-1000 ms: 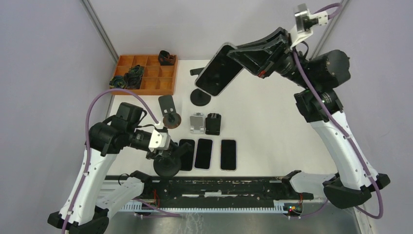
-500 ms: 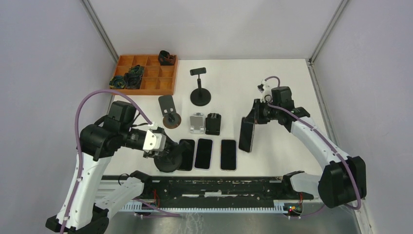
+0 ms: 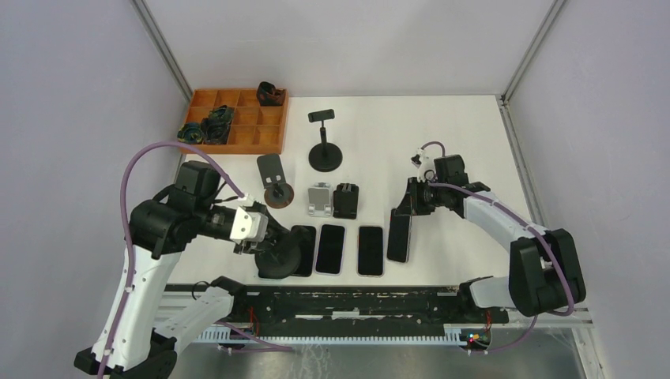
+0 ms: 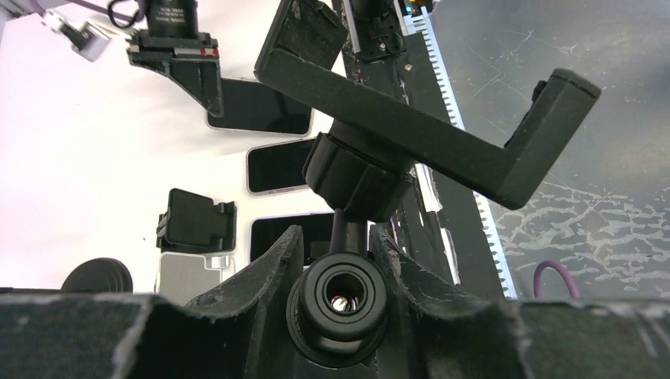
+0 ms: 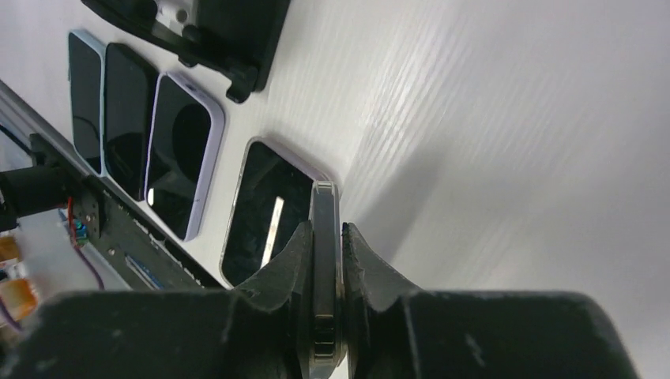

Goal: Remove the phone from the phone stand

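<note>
My right gripper (image 3: 411,209) is shut on a dark phone (image 3: 399,235) with a lilac rim. It holds the phone low over the white table, at the right end of the row of phones. In the right wrist view the phone's edge (image 5: 325,207) is pinched between my fingers (image 5: 288,264), with the gripper (image 5: 325,230) close above the table. My left gripper (image 3: 271,246) is shut on the stem of a black phone stand (image 3: 276,260) with a round base, near the table's front edge. In the left wrist view the gripper (image 4: 338,237) clamps the stem, and the stand's empty cradle (image 4: 411,118) is above it.
Four phones (image 3: 330,249) lie side by side at the front. Behind them are a silver stand (image 3: 319,199), a black folded stand (image 3: 346,200), a brown-based stand (image 3: 275,186) and a tall black stand (image 3: 324,150). An orange compartment tray (image 3: 233,118) is at back left. A black rail (image 3: 355,304) runs along the front.
My right arm came down from high over the tall stand with the phone, then lowered it from upright to lean beside the row. My left gripper rose slightly with its stand.
</note>
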`<state>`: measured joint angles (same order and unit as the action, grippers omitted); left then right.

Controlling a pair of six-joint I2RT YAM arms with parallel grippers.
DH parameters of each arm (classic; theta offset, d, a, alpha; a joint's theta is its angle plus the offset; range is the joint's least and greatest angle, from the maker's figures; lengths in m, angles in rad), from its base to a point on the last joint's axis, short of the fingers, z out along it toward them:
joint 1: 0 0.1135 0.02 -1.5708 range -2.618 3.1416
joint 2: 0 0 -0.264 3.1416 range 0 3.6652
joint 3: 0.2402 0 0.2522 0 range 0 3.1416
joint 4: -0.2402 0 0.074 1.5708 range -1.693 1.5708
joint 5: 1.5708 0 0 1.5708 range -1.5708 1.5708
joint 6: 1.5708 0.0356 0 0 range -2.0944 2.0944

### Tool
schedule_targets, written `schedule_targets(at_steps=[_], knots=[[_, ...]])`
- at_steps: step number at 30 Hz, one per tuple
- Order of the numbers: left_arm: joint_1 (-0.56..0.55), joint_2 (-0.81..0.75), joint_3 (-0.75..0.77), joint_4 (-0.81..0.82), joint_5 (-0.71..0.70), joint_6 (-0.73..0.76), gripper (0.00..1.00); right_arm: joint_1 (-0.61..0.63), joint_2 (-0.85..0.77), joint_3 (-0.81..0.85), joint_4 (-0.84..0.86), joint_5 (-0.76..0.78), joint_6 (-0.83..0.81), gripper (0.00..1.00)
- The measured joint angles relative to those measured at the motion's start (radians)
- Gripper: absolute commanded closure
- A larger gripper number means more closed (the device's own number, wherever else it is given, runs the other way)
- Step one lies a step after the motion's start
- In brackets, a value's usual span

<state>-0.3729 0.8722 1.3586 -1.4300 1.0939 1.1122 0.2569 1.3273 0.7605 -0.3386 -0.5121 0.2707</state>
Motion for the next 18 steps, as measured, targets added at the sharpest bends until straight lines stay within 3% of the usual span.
schedule_targets(at_steps=[3, 8, 12, 18], knots=[[0.0, 0.0, 0.0, 0.003, 0.011, 0.0, 0.98, -0.008, 0.033, -0.039, 0.012, -0.042, 0.019, 0.99], [0.0, 0.0, 0.0, 0.008, 0.012, -0.001, 0.98, -0.01, 0.08, -0.039, 0.039, -0.038, 0.017, 0.61], [0.0, 0.0, 0.0, 0.021, 0.014, -0.006, 0.98, -0.008, 0.133, -0.042, 0.044, 0.058, -0.016, 0.46], [0.0, 0.0, 0.0, 0.029, 0.016, -0.01, 0.98, -0.008, 0.102, -0.045, 0.042, 0.182, -0.015, 0.16]])
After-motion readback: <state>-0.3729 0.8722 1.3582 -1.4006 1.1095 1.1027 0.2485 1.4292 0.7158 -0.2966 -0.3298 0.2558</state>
